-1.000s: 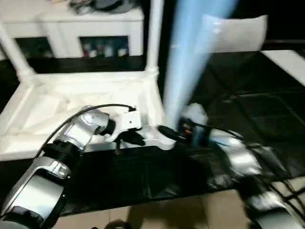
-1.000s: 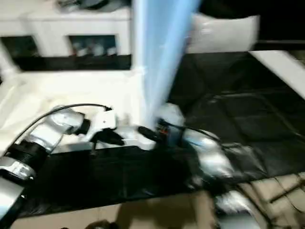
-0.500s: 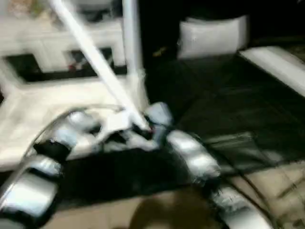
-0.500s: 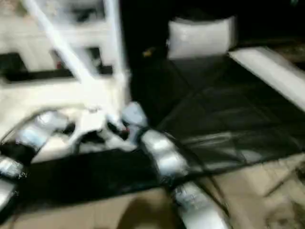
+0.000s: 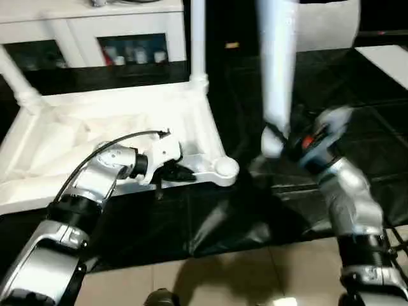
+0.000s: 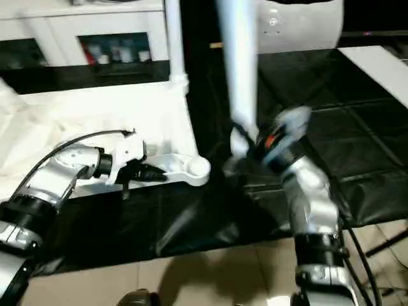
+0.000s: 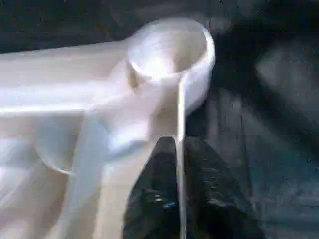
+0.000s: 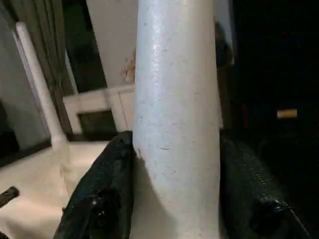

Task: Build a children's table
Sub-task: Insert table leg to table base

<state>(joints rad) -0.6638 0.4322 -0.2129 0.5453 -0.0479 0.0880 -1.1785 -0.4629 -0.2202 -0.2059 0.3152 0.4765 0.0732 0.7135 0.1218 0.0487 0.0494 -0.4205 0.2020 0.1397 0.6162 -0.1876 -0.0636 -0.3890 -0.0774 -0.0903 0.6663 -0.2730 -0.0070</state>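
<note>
Black matting lay under the upturned table top (image 5: 121, 131). Right gripper (image 8: 174, 164) clamped a loose leg (image 5: 277, 76) upright beside the empty corner socket (image 5: 225, 167); left gripper (image 7: 178, 164) pinched the rim, fingers narrow. Best centred squarely above the socket before lowering.

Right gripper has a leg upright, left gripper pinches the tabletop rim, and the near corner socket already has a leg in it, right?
Not quite: the near corner socket is empty, as the left wrist view shows. The rest stands: the right gripper holds a leg upright, and the left gripper pinches the tabletop rim.
</note>
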